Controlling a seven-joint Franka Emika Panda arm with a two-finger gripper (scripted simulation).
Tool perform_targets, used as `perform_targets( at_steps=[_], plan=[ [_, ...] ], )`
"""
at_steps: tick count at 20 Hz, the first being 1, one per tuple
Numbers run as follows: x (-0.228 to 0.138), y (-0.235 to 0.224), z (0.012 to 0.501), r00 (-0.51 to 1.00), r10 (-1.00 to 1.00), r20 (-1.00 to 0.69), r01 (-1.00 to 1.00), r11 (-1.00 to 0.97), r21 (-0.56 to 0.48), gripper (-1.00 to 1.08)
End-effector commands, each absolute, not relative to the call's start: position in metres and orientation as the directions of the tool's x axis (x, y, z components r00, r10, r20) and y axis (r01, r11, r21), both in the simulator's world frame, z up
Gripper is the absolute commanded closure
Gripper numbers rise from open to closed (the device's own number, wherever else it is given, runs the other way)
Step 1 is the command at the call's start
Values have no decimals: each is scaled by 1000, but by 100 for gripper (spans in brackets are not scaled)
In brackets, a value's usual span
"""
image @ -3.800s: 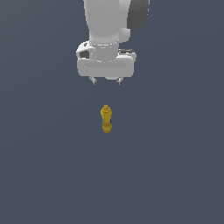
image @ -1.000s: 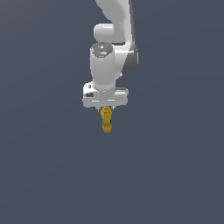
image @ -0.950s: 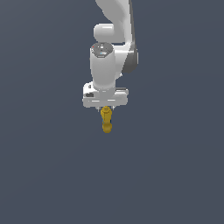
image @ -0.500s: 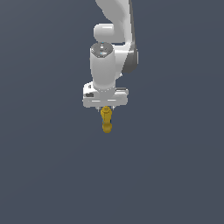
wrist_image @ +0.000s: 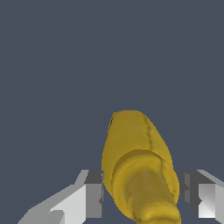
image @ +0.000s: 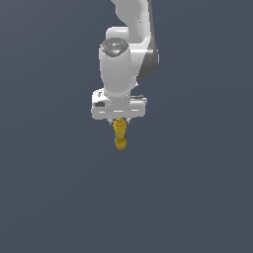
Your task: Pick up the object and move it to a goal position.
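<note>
Your fingers (wrist_image: 94, 194) stand one to each side of the object (wrist_image: 140, 170), and in the wrist view the pad on one side sits flush against the yellow body while a thin dark gap shows at the other. You cannot tell from that whether they are truly clamped on it or only just beside it, so treat the grip as unproven.

In the exterior view the object (image: 120, 134) hangs out from under the gripper (image: 119, 120), its wider knobbed end up between the fingers and its narrower rounded end pointing toward the near side of the scene. Only that upper part lies inside the fingers; the rest is out in the open. Whether it rests on the dark bench (image: 197, 197) or is lifted off it, the flat grey render does not show.

Your risks come from that short, off-centre hold. The surface is glossy and rounded, so it could slide or pivot between the pads once you lift or accelerate sideways. If one pad is not touching, closing further may nudge it askew. No goal marker is visible in either view.
</note>
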State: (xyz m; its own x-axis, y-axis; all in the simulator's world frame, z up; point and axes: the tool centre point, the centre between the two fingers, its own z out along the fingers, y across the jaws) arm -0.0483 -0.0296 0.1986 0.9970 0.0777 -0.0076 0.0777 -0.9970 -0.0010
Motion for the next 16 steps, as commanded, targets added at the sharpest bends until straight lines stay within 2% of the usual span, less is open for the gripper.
perform_targets(
  at_steps=[1, 16],
  plan=[
    [-39, -29, 217, 997, 78, 1, 78, -997, 0, 108],
    [15, -27, 315, 997, 78, 0, 78, -997, 0, 108]
  ],
)
